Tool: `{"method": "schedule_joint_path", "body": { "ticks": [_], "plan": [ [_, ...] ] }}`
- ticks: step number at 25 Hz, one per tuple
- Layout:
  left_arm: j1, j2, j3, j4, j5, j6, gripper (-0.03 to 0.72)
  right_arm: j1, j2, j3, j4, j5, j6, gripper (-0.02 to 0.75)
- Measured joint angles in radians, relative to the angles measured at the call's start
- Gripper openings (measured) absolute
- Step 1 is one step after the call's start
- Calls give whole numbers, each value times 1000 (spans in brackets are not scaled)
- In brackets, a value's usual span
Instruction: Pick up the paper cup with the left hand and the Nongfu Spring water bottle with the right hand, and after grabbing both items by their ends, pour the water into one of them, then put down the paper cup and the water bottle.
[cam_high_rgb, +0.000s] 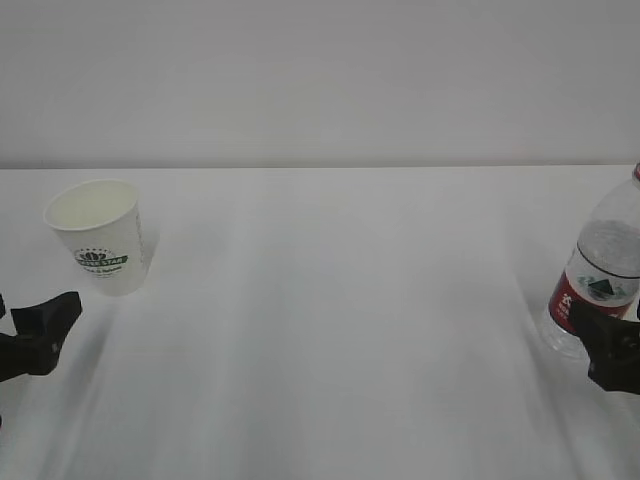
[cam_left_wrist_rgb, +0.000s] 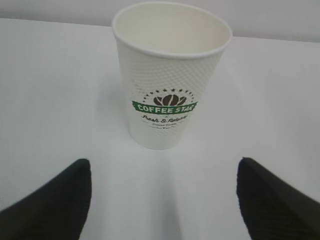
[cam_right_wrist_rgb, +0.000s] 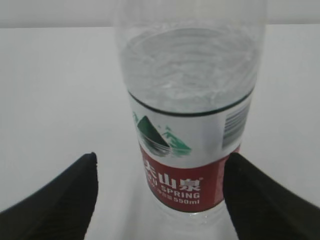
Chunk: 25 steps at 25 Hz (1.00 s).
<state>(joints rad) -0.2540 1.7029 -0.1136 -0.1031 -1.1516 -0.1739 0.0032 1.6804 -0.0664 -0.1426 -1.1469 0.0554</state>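
Standing upright near the left edge of the white table (cam_high_rgb: 330, 330): paper cup (cam_high_rgb: 100, 238), white, tapered, green round logo facing forward, cream inside, mouth open upward, contents not discernible. Standing upright at the right edge of the same table, partly cut off by the frame: Nongfu Spring water bottle (cam_high_rgb: 600, 285), clear plastic, red-and-white label with green emblem, red neck ring just visible at top. Seen inside the bottle in the right wrist view: water (cam_right_wrist_rgb: 190, 70), clear, level above the label. Behind the table's far edge: plain pale wall (cam_high_rgb: 320, 80). Between cup and bottle: bare tabletop only, nothing blocking either approach. Left gripper (cam_high_rgb: 35, 330): black, low at the table's left edge, just in front of the cup and nearer the camera; in the left wrist view fingers (cam_left_wrist_rgb: 55, 200) spread wide to either side, cup (cam_left_wrist_rgb: 170, 75) centred beyond them, apart from both, not touched. Right gripper (cam_high_rgb: 615, 355): black, low at the table's right edge, overlapping the bottle's lower part in the exterior view; in the right wrist view fingers (cam_right_wrist_rgb: 60, 200) spread apart, bottle (cam_right_wrist_rgb: 190, 110) centred between and slightly beyond their tips, right fingertip close beside the label, contact not certain, no clamping evident.
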Motion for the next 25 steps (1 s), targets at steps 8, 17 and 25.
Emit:
{"method": "schedule_joint_path", "body": {
  "ticks": [8,17,25],
  "plan": [
    [0,0,0,-29,0,0,655,0,0,-2,18,0,-2,589],
    [0,0,0,-48,0,0,587,0,0,-2,24,0,-8,589],
    [0,0,0,-2,0,142,584,0,0,-9,28,0,-55,589]
  ]
}}
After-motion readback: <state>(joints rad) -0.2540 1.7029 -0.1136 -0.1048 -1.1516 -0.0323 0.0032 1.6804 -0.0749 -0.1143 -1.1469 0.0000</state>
